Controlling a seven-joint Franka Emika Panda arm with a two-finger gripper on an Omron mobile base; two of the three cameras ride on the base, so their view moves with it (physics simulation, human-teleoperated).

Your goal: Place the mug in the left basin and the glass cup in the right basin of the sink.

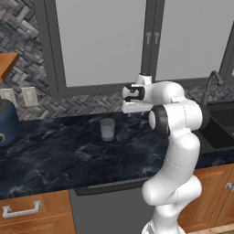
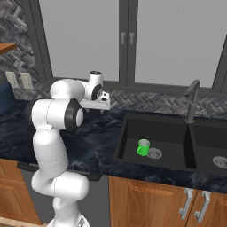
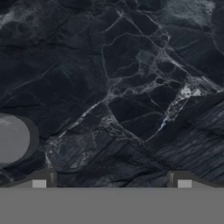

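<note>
Green mug [image 2: 143, 147] upright in the left basin [image 2: 168, 133], glass cup [image 1: 107, 129] on the dark marble counter [image 1: 55, 155] — gripper [image 3: 111, 179] above, jaws wide, empty.

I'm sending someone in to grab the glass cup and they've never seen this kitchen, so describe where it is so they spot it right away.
Start at the black sink and go left along the dark marble counter, past the robot arm. The glass cup stands upright there, alone, near the back wall. It is clear, greyish and has no handle, unlike the green mug in the left basin.
</note>
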